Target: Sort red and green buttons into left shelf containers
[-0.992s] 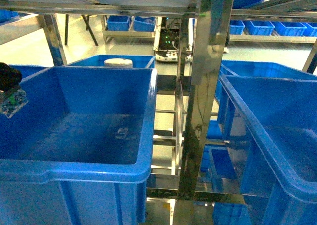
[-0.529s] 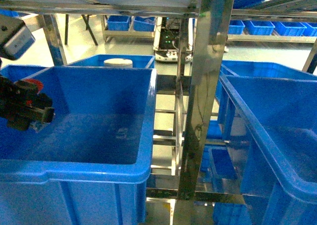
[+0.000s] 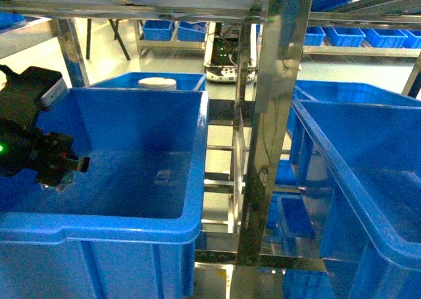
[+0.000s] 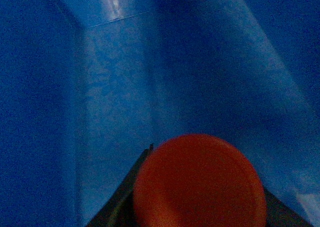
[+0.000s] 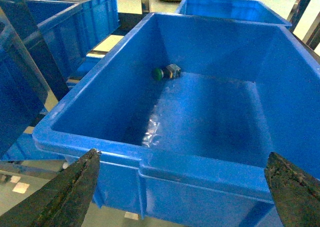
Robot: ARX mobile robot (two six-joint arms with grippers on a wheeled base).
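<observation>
We have our left gripper (image 3: 62, 170) lowered inside the large, deep, bright-blue plastic bin on the left shelf (image 3: 191, 220), near its left wall, and the left wrist view shows the round red mushroom cap of a push-button switch (image 4: 200, 184) sitting between the jaws, which are opening to release it, with the bin's smooth blue floor and walls beyond. The body of that switch is hidden by the cap. Our right gripper (image 5: 182, 182) hangs wide open and empty above the near rim of a second blue plastic bin on the right (image 5: 200, 169), its two dark fingertips (image 5: 75, 184) spread to either edge of the view. In that bin, a small green-capped push-button switch with a pale blocky body (image 5: 166, 72) lies on its side against the far-left wall, with a streak of reflected light on the floor near the front. We judge these switches to be light, rigid and not fragile, though a rounded cap would be slippery, so the flat sides of the blocky body look the better place to pinch than the cap.
</observation>
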